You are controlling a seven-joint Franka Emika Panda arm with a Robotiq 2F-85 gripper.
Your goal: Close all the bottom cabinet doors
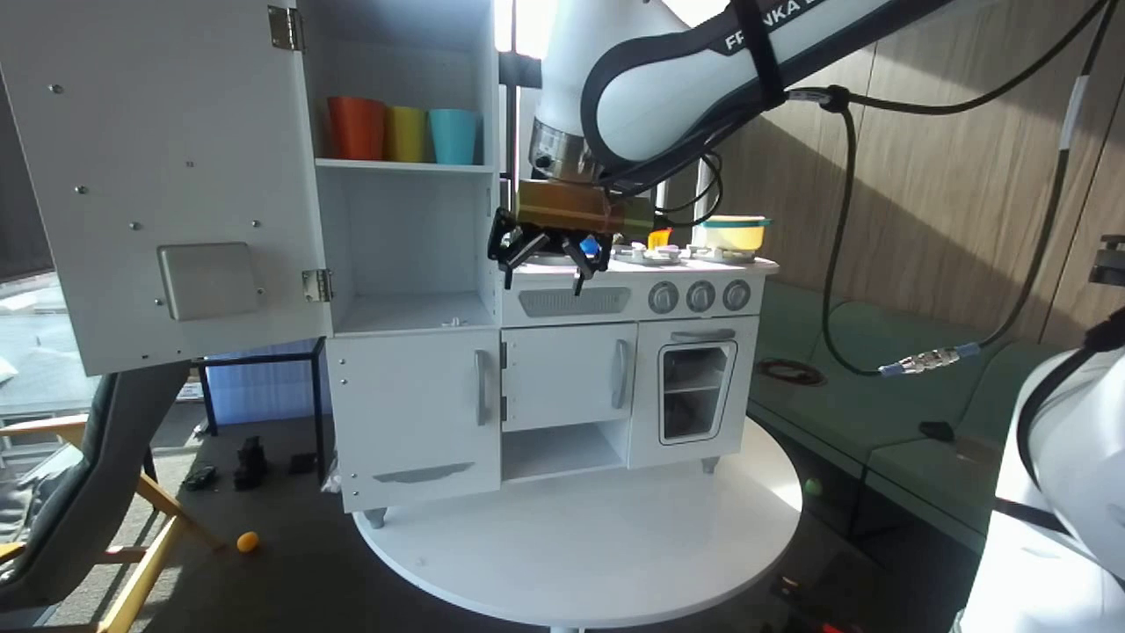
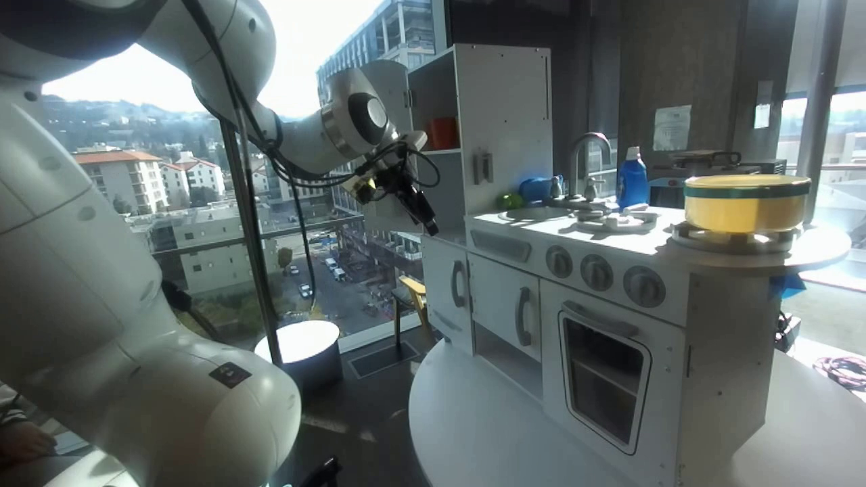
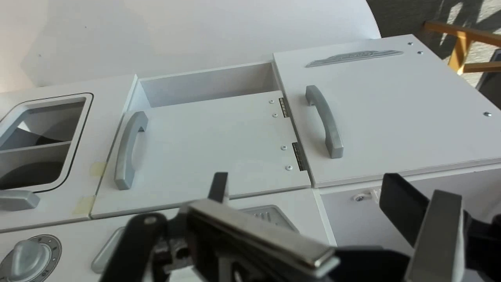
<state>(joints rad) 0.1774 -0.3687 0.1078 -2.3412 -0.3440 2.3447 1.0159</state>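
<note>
White bottom cabinet doors (image 1: 562,382), three, closed, plus one hand (image 1: 543,284), two fingers (image 3: 435,233) wide apart.

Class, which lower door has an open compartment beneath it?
The middle door: it stops above the compartment; the wide door and windowed oven door reach lower.

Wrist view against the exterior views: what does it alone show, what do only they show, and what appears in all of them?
Only the wrist view shows two small pale-yellow patches, perhaps tape, along one edge of the white rectangular oven door.

Only the exterior views, both of them, show the round yellow pot with a green rim, an orange-red cup and the white jointed robot arm.

All share the oven door, the wide flat white bottom door, the narrower flat white bottom door and the black two-fingered gripper.
</note>
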